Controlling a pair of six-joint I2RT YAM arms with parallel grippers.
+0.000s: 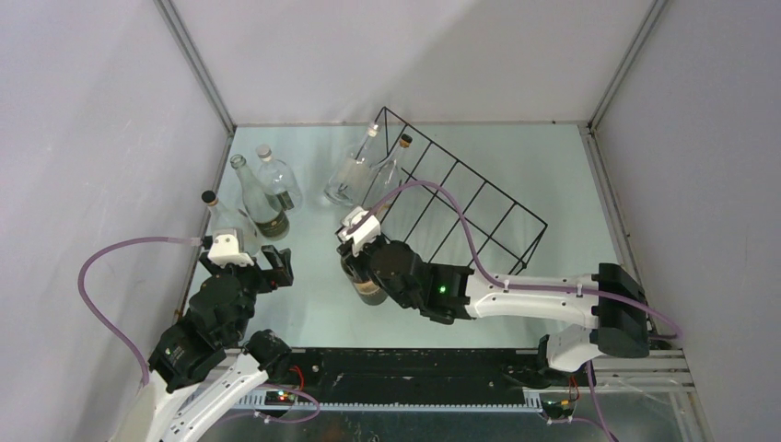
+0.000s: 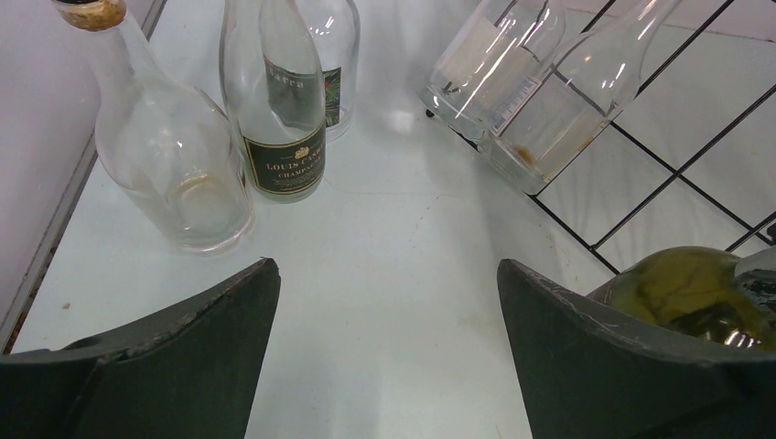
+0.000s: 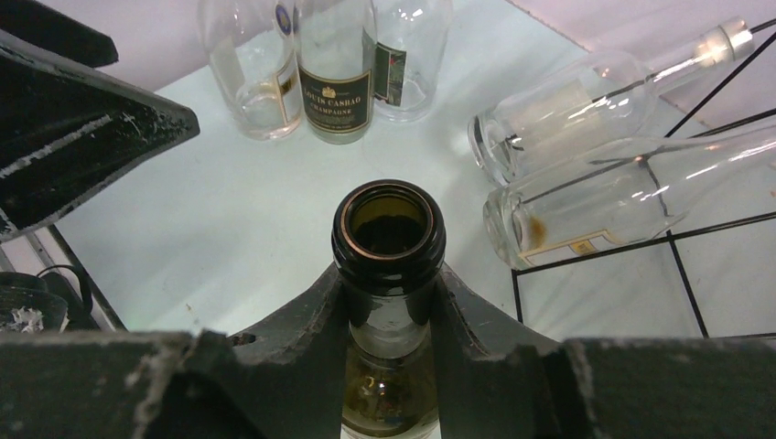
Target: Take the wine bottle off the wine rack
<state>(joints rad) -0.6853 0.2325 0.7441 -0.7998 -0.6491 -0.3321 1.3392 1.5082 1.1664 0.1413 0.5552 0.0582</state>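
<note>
The right gripper [image 3: 389, 306] was pinching the neck of the dark green wine bottle [image 3: 389, 224] just below its open mouth, one finger pressed to each side. The bottle stood upright outside the wine rack [image 1: 465, 166], just near and left of the rack's left end; whether its base touched the table [image 1: 304, 308] could not be told. The black wire rack lay slantwise across the middle of the table, running from far left to near right. Two clear bottles [image 1: 348, 177] lay on their sides in its left end, necks pointing far and bases sticking out toward the left. The left gripper [image 2: 384, 270] hung spread wide over bare table at the near left, holding nothing. Beyond it, three more glass bottles [image 1: 261, 203] stood upright close together by the left wall, the nearest one corked and the middle one carrying a dark label.
</note>
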